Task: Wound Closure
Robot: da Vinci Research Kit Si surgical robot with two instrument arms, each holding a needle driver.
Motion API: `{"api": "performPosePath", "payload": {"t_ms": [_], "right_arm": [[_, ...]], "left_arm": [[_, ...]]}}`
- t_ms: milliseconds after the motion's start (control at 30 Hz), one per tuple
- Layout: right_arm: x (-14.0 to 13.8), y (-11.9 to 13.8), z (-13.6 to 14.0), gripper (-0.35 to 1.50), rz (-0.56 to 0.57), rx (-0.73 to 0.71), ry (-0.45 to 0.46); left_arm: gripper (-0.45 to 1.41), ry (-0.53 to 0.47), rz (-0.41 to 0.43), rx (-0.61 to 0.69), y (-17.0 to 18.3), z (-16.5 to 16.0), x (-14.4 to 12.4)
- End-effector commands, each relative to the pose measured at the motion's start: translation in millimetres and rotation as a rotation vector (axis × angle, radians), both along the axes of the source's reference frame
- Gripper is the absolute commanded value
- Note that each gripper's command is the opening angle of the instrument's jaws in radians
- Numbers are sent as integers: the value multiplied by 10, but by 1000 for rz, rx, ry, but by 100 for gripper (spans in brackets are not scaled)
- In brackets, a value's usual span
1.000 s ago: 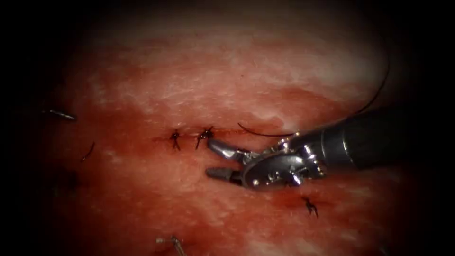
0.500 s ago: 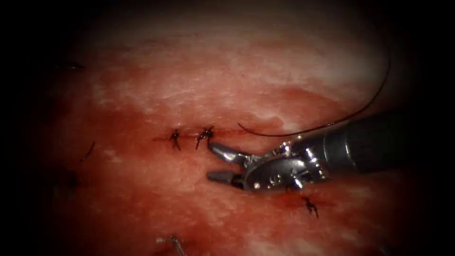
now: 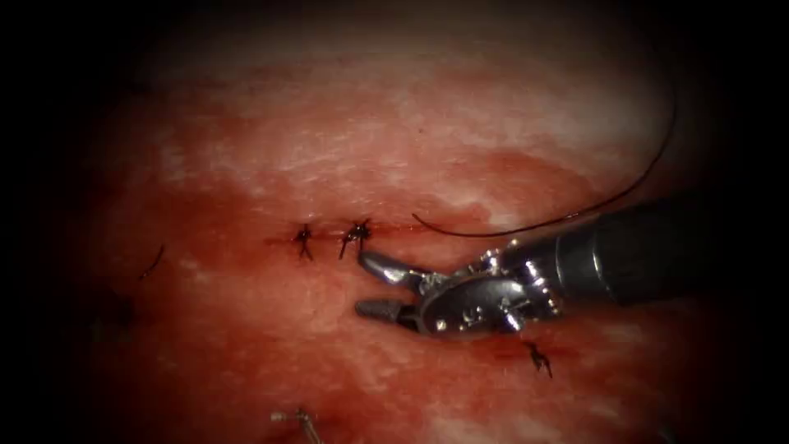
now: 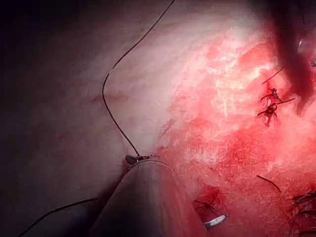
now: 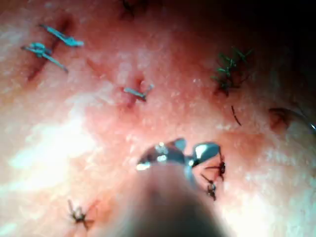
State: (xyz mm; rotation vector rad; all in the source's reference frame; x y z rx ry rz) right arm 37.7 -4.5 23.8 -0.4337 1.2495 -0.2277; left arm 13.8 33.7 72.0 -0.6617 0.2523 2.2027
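My right tool (image 3: 371, 286) hovers, jaws apart and empty, beside the knots (image 3: 355, 234), thread (image 3: 575, 215) trailing behind.

R tool (image 3: 374, 288) sits over the tissue (image 3: 394, 140) w/ jaws spread, holding nothing, upper jaw tip just beside the right knot (image 3: 355, 235) on the cut (image 3: 283, 241). Second knot (image 3: 303, 242) just left of it. Thread (image 3: 608, 201) arcs above the shaft toward the tissue's right edge, crossing that approach. Another knot (image 3: 538, 358) lies just below the wrist. Bare tissue toward the top edge & left of the knots is open; a pale blue suture knot sits near the bottom edge.
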Motion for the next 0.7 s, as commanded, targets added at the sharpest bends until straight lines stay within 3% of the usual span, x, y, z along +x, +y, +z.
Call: {"api": "performPosePath", "payload": {"t_ms": [33,233,633,700], "right_arm": [[5,-5,5,130,0,0,0],[9,-5,6,130,1,5,-3],[8,-7,5,130,2,10,-1],[9,-7,4,130,5,22,1]], "left_arm": [[-45,-8,-2,14,-5,6,-7],[-45,-156,48,134,-27,1,-29],[-45,-261,56,186,-42,-58,-92],[-45,-287,51,201,-47,-71,-116]]}}
